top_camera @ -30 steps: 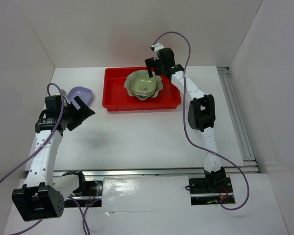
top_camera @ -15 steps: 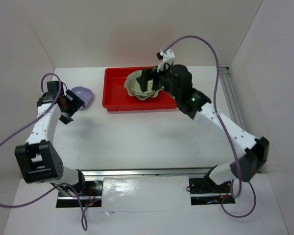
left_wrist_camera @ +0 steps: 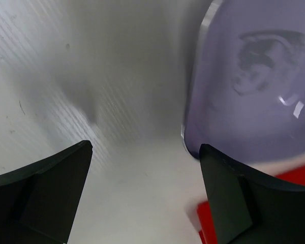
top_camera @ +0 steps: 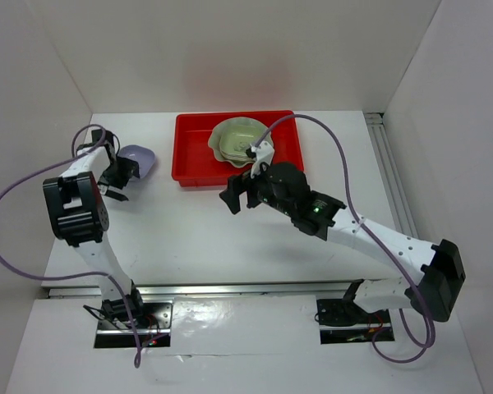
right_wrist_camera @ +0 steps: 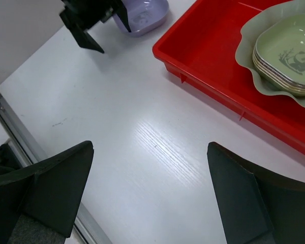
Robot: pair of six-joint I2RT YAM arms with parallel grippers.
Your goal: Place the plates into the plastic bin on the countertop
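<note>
1. Looks like the last pickup of the job. Large pale green scallop-edged dish (top_camera: 227, 131) already inside the shallow rectangular bright red plastic bin (top_camera: 199, 177), carrying a stack of small rounded-square dishes (right_wrist_camera: 287, 53). Top one pale green with a panda print; cannot count those beneath for certain.
2. Only one plate in view outside the bin: small lavender rounded-square shallow dish (top_camera: 139, 158), flat on the white countertop (top_camera: 230, 234). Near the bin's left end, a strip of bare surface between the two.
3. Left gripper (left_wrist_camera: 145, 148): spread wide, gripping nothing, only bare countertop in the gap. Poised at the near rim of the lavender dish, one fingertip just beside that rim in the left wrist view. Cannot tell whether touching or just short.
4. Right gripper (right_wrist_camera: 150, 148): also spread wide and empty. Hovers over bare countertop in front of the bin, clear of its wall and well apart from the lavender dish.
5. Next move, as a judgement: falls to the left gripper.
   - Calls for sliding across until the dish's rim sits between the fingers, one inside and one outside, then closing on it.
   - After that, lifting clear of the bin's raised wall, carrying rightward, and setting down on the stack or on bare red floor.
</note>
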